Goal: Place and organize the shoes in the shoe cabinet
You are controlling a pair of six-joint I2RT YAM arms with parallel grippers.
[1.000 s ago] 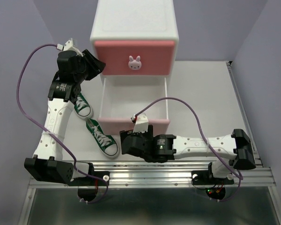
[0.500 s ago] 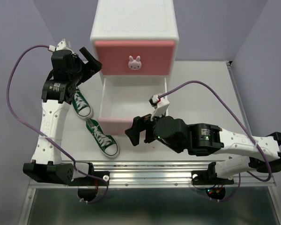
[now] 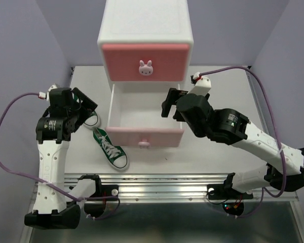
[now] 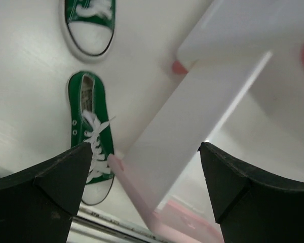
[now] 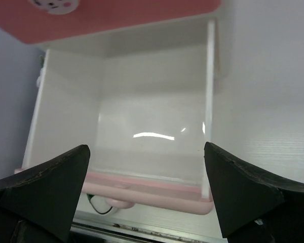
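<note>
My left gripper and right gripper are wide open, holding nothing. A green shoe lies slanted on the counter, left of the open drawer, closer to my left gripper.

White table, lilac walls, metal rail

This is a robotics lab test cell rather than a lived-in room. Plain lavender walls box in a bare white counter on the left, far and right. A slotted aluminium rail along its near edge carries the left arm and the right arm. Purple cables loop loose, and the only furnishings are small props: a shoe cabinet and two green sneakers.
</note>
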